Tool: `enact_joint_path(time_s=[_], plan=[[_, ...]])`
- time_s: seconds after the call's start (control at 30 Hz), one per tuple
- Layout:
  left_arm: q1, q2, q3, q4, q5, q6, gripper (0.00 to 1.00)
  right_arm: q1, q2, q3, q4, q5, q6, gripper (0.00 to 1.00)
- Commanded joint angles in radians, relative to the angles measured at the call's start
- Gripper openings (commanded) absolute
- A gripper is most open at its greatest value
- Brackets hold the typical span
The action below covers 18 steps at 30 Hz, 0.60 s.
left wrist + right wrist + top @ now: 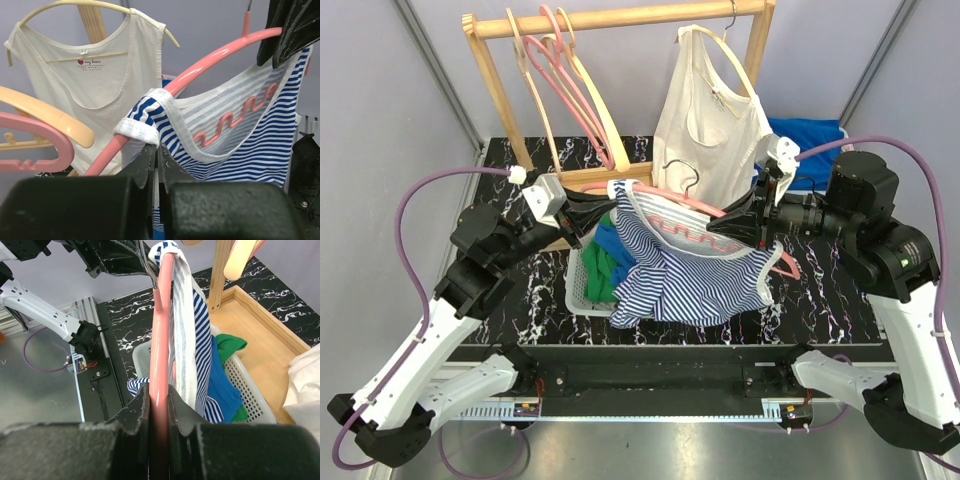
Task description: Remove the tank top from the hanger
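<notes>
Left gripper clenched on the shoulder strap of the striped tank top, which drapes the pink hanger clamped by the right gripper; next, the strap likely needs drawing off the hanger's end.

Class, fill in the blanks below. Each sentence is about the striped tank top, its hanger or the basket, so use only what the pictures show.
The blue-and-white striped tank top hangs on a ___ plastic hanger.
The ___ gripper is shut on that hanger.
The white plastic basket under the tank top holds blue and ___ clothes.
Missing words: pink; right; green.
</notes>
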<state>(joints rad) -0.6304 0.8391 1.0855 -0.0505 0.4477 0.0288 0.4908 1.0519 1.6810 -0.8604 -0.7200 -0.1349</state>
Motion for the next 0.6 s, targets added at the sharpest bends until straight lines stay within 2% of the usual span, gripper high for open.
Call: enact_joint_path(time_s=[0.0,0.27,0.57], plan=[[0.021,-0.031,0.014,0.054,-0.03,0.048,0.0,0.005,-0.049,0.003,0.021,0.021,-0.015,0.0],[0.087,-0.07,0.045,-0.008,-0.098,0.141,0.0,0.005,-0.141,-0.044,-0.063,0.045,-0.022,0.0],[0.101,-0.083,0.027,-0.023,-0.106,0.145,0.0,0.005,-0.205,0.012,-0.123,0.062,-0.043,0.0]])
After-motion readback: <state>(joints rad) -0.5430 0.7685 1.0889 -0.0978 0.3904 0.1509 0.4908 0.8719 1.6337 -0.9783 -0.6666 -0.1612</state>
